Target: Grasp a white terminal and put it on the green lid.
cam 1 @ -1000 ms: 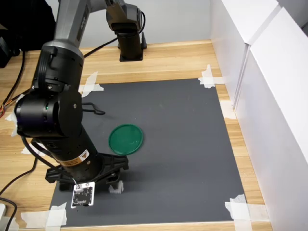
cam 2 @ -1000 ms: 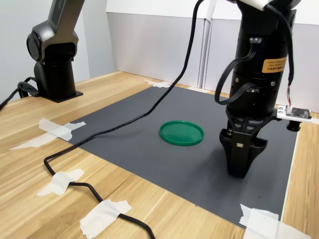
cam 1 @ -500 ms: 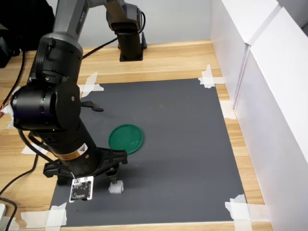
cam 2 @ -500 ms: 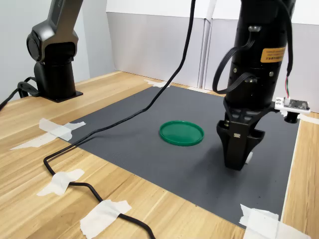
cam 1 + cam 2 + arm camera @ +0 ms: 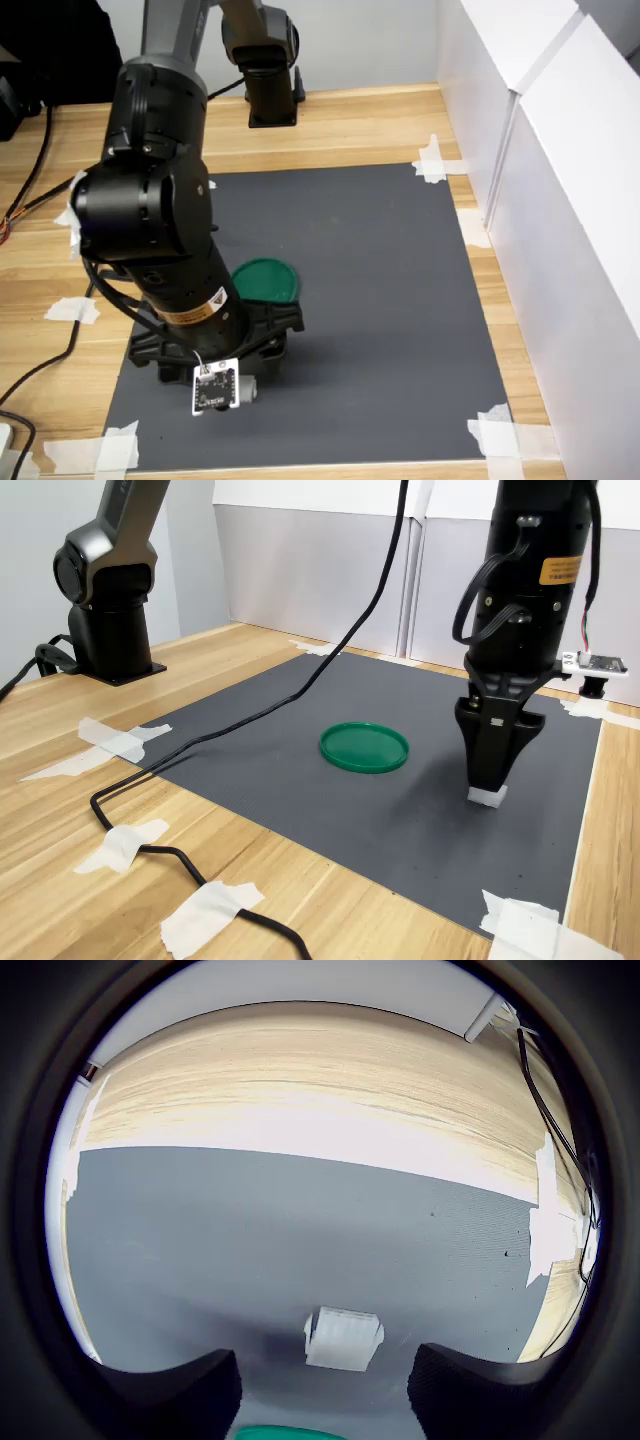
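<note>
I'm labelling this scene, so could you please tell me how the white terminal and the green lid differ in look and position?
The white terminal is a tiny pale block, while the green lid is a much wider, flat round dark green disc. The terminal sits directly beneath the gripper; in the second exterior view the lid lies apart, toward the second exterior view's left. In the first exterior view the arm partly covers both. Both rest on the dark grey mat.

terminal (image 5: 343, 1338) white | lid (image 5: 364, 747) dark green | mat (image 5: 380, 280) dark grey
</note>
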